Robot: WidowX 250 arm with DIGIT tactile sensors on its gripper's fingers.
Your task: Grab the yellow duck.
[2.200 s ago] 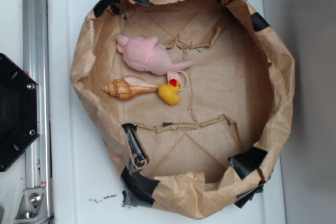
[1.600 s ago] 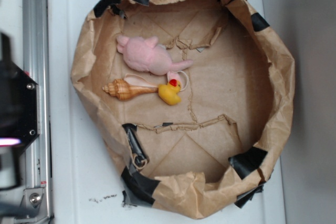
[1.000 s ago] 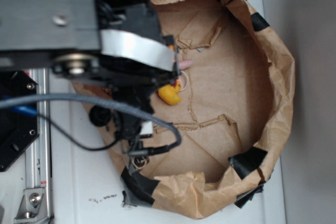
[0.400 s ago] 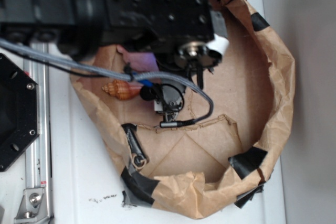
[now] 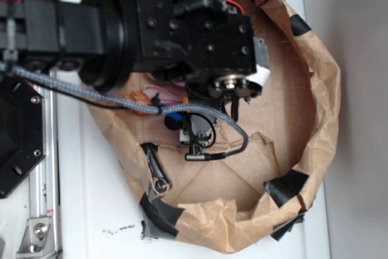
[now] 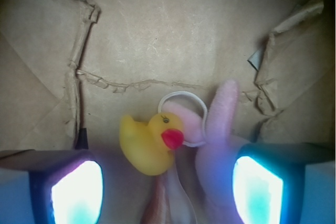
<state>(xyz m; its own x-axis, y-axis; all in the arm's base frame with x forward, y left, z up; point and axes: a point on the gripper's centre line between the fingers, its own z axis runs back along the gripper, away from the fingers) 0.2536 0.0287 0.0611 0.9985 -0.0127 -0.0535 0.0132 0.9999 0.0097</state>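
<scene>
Duck position: we see the yellow duck (image 6: 149, 145) on the brown paper liner (image 6: 173, 35), beak pointing toward the pink plush (image 6: 218, 129).
Pincer (image 6: 167, 190): spread wide, empty.
Key relation: duck sits between the fingers (image 6: 76, 192), left of centre, slightly ahead.

The arm (image 5: 91, 22) reaches in from the left, its wrist bent downward. The tool (image 6: 167, 190) points straight down, its two fingers (image 6: 73, 190) spread wide apart, one at each lower corner of the wrist view.
</scene>
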